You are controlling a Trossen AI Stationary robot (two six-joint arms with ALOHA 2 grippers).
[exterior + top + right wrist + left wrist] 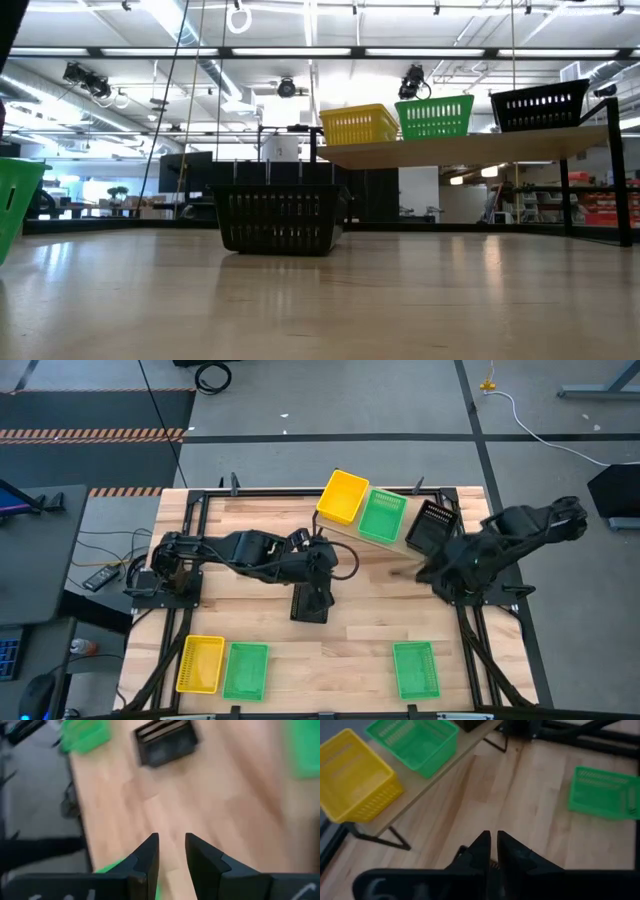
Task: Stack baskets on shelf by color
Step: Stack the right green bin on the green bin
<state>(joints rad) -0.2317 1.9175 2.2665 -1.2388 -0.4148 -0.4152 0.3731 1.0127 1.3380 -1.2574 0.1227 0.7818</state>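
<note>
The shelf (395,540) stands at the table's far side with a yellow basket (343,497), a green basket (382,516) and a black basket (432,525) side by side on its board. Another black basket (310,603) rests flat on its bottom at the table's middle (278,218). My left gripper (493,845) is shut and holds nothing. It hovers over the table (330,560) between the shelf and that black basket. My right gripper (172,847) is open and holds nothing. It hangs above the table's right side (425,572), near the shelf's right end.
Along the near edge lie a yellow basket (200,663) and a green basket (246,670) at the left, and a green basket (415,668) at the right. Bare wood (370,610) lies between the middle black basket and the right arm.
</note>
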